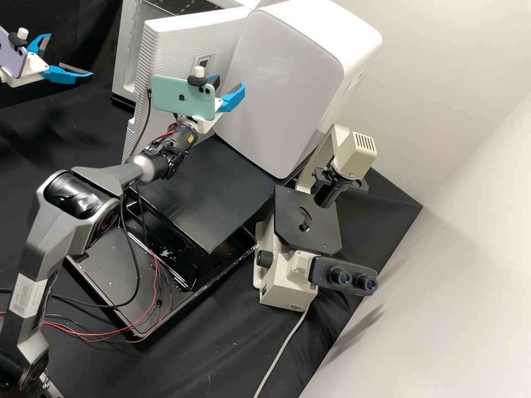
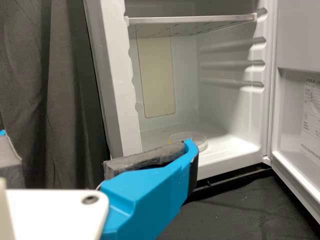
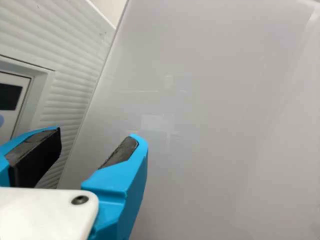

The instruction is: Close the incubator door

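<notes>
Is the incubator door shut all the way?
No, the incubator door stands open in the left wrist view, and you can see the shelf and a clear round dish inside.

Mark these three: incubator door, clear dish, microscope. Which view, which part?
Incubator door (image 2: pixel 295 42): left wrist view, inner face.
Clear dish (image 2: pixel 194 135): left wrist view, top.
Microscope (image 1: pixel 318 235): high view, black stage plate.

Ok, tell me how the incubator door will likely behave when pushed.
The incubator door looks stiff, being a thick moulded panel, so likely won't flex. Joined to the cabinet along one edge, it should swing rather than slide. Its ribbed outside may give some grip.
</notes>
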